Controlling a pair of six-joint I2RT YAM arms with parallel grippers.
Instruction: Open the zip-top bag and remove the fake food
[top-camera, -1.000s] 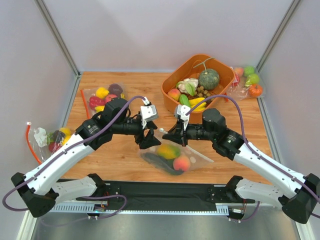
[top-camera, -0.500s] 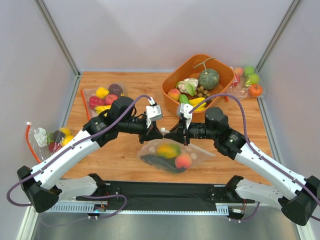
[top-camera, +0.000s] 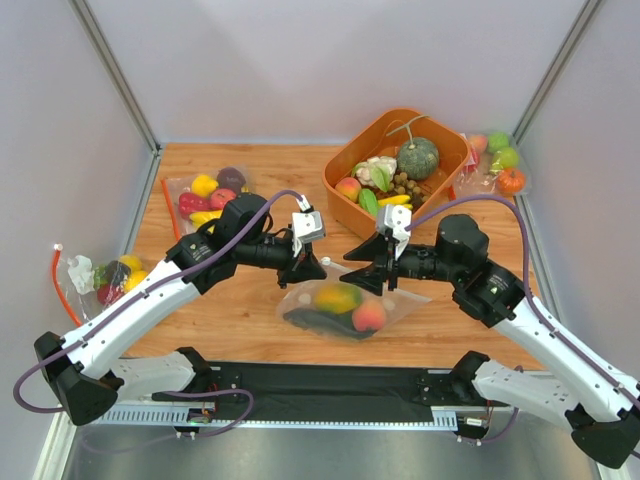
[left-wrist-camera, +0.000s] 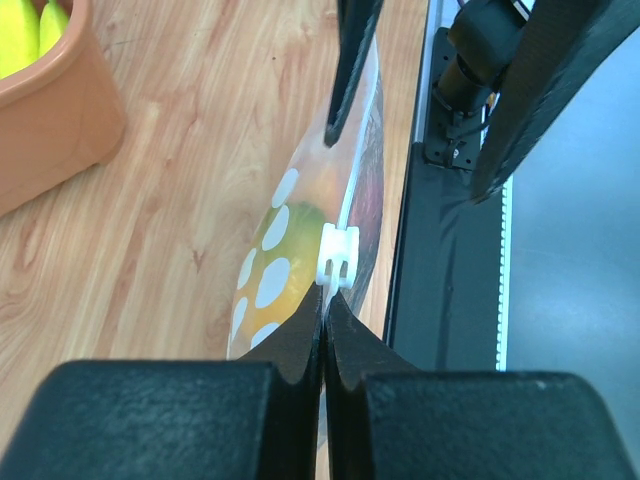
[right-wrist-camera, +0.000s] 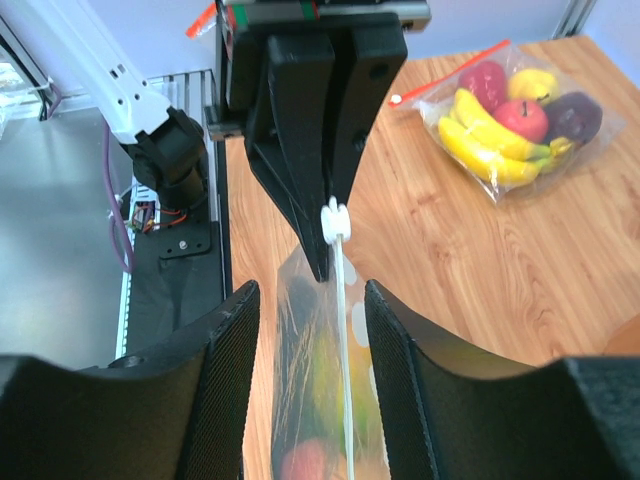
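Left pincer is clamped tight, both fingers pressed together on the thin top strip of the clear plastic zip-top bag printed with white polka dots, and the small white slider sits right at its tips! Facing it from the other side, the right pincer stands with its jaws parted, one finger on either side of that same strip, and in the right wrist view neither one touches the plastic. The bag rests on the wooden table at the near middle, between the two arms, zip edge lifted up to the pincers while its belly lies on the wood. Inside it you can see the yellow-orange-green plastic mango, the pink-orange plastic peach just beside it, and the dark green glossy vegetable along the near side. Behind, the orange plastic tub holds a grey-green pumpkin, and a plain clear bag of fruit lies at far left.
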